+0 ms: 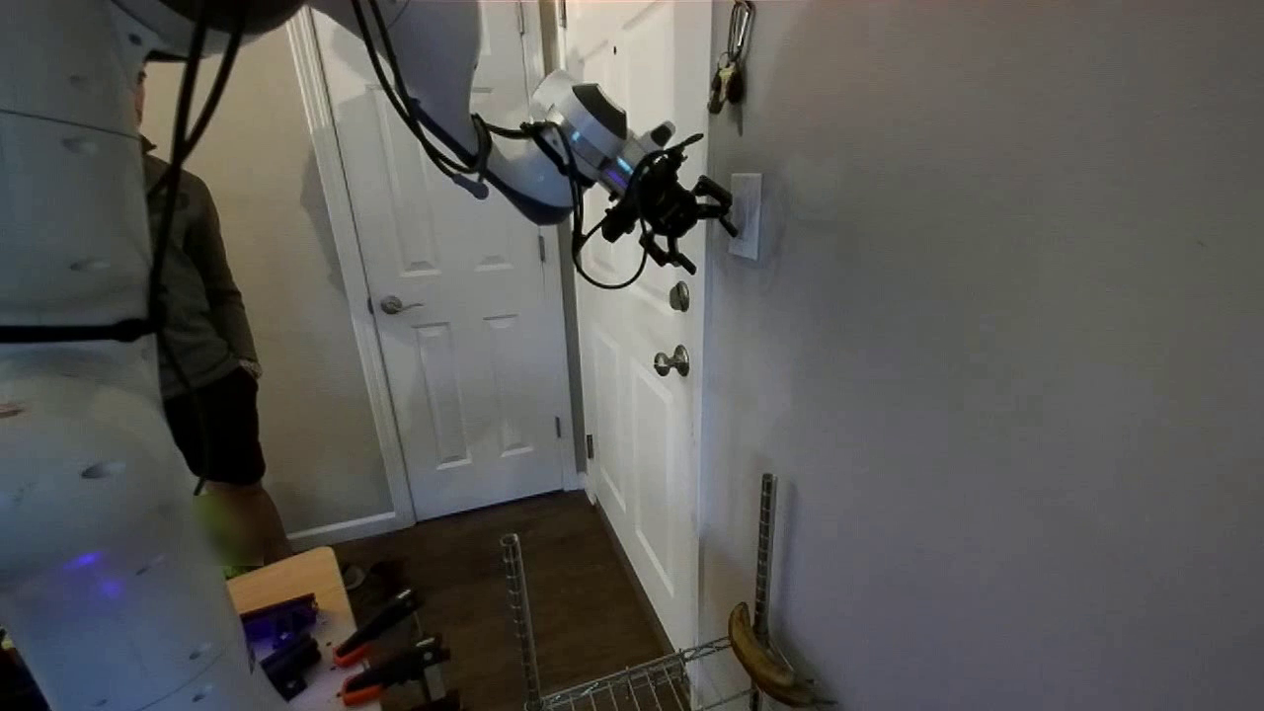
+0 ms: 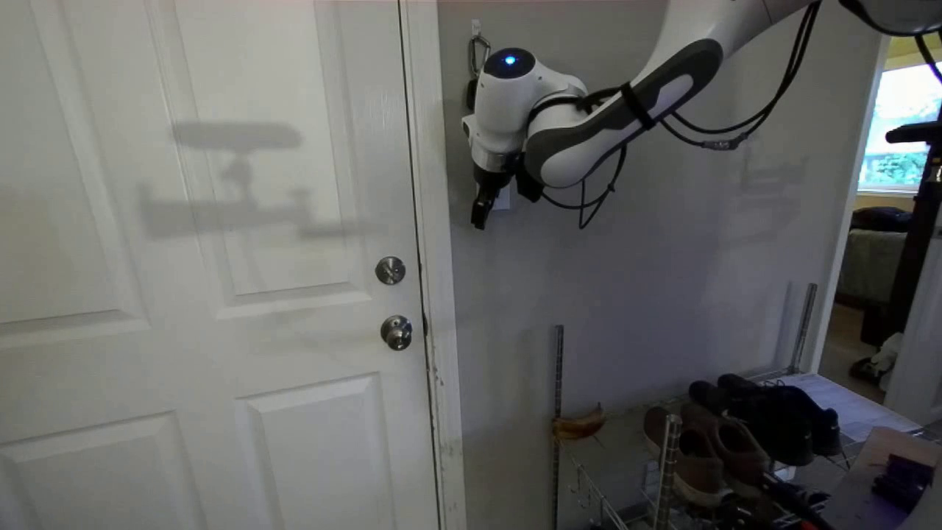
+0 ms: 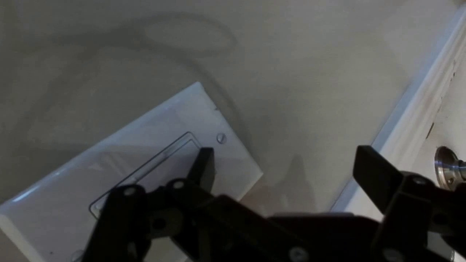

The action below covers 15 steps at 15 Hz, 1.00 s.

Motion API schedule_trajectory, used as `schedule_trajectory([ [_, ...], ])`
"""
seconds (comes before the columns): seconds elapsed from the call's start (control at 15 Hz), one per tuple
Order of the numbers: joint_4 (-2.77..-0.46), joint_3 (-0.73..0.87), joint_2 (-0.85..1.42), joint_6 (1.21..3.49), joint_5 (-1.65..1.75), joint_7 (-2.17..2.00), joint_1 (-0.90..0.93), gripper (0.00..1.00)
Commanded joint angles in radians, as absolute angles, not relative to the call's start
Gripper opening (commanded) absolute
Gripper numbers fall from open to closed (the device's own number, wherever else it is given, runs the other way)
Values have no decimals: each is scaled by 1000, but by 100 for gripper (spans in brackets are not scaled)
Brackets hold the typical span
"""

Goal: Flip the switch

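Lower left of the wrist frame, switch sits partly behind one finger of the wide-spread, empty end effector, contact unclear, so best line that fingertip over whichever end stands proud and push straight in, lightly, without dragging sideways.

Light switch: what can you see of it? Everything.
The light switch is a white, glossy rectangular plate, plastic by its look, set upright on the grey wall beside the door, below the hanging keys. The wrist view shows an outlined rectangular panel in its middle and a screw near one end. The open tool partly hides it there; contact, and on or off, can't be told.
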<state>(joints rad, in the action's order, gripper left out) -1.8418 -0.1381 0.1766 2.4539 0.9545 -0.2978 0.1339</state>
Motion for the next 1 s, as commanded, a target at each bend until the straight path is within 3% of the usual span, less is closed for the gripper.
schedule_trajectory([
  [0.0, -1871, -126, 159, 2506, 909, -262, 136, 100],
  [0.93, -2182, -136, -38, 2568, 953, -390, 160, 100],
])
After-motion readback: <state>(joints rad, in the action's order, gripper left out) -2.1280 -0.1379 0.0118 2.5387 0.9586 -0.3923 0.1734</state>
